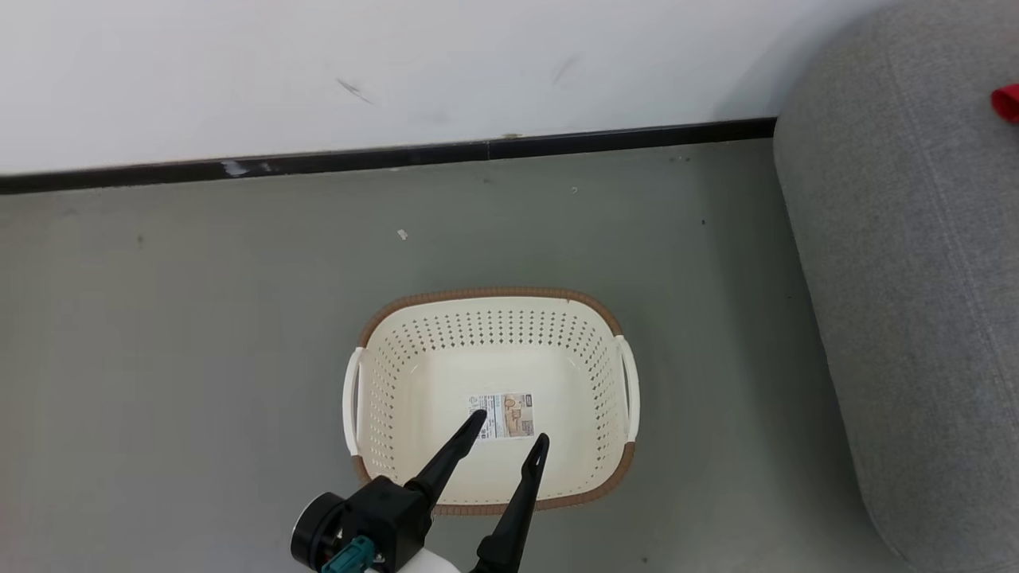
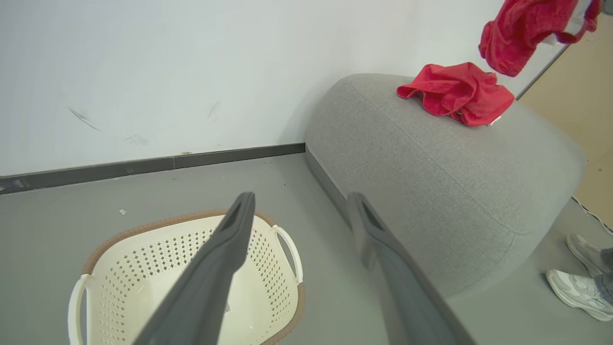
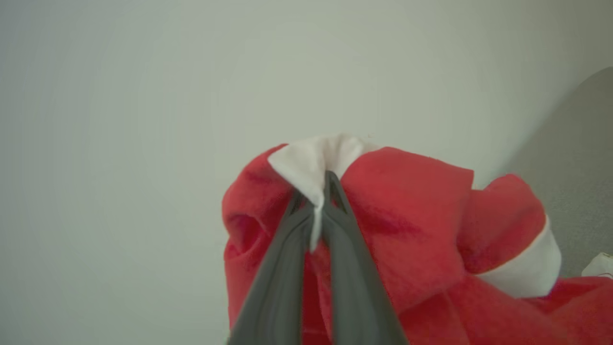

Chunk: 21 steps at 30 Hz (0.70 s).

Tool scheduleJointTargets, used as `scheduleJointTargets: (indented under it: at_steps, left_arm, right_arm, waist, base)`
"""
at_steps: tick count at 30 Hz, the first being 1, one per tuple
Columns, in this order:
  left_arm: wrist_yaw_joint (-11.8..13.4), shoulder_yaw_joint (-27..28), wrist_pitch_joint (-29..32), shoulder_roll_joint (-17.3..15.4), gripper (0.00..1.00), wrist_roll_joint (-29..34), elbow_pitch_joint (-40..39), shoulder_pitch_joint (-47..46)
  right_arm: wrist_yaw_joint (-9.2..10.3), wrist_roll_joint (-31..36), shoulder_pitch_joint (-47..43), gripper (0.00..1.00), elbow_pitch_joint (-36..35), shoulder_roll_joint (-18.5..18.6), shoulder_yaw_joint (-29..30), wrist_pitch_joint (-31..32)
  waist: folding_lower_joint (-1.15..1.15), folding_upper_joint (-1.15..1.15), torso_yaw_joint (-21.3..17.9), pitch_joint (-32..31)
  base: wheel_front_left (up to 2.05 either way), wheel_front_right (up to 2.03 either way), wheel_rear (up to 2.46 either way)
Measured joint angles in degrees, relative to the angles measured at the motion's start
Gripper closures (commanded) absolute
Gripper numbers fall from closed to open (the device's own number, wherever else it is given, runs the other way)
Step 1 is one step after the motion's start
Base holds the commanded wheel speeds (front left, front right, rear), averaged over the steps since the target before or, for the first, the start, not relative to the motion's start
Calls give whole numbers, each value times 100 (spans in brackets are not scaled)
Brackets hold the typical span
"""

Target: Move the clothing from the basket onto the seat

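The cream basket [image 1: 493, 318] stands on the floor with nothing inside but the sticker [image 1: 505, 415] on its bottom. My left gripper [image 1: 509, 430] hovers open over the basket, its fingers [image 2: 230, 239] spread and empty. My right gripper [image 3: 321, 191] is shut on a red garment with a white stripe [image 3: 407, 225], pinching its white edge. In the left wrist view this garment [image 2: 522, 28] hangs in the air above the grey seat [image 2: 431, 167]. A second red garment [image 2: 455, 91] lies crumpled on top of the seat. A red scrap [image 1: 1007, 103] shows at the head view's right edge.
The white wall [image 1: 398, 72] with a dark baseboard [image 1: 398, 157] runs behind the basket. The seat's rounded end [image 1: 907, 318] is to the basket's right, with grey floor [image 1: 716, 358] between them. A person's white shoes [image 2: 579, 287] stand on the floor beside the seat.
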<state>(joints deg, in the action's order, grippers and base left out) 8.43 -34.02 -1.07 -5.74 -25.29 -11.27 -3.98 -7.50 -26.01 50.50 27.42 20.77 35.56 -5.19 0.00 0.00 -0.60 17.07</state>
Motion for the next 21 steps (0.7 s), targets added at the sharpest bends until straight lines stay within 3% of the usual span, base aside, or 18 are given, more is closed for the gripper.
scheduleJointTargets:
  at_steps: [21]
  left_arm:
    - [-59,-66,102,-44,0,69,-78,-146]
  right_arm:
    - [0,766,1522,100,668,1106,1046,67]
  waist:
    - [0,0,459,853]
  base:
    - [0,0,0]
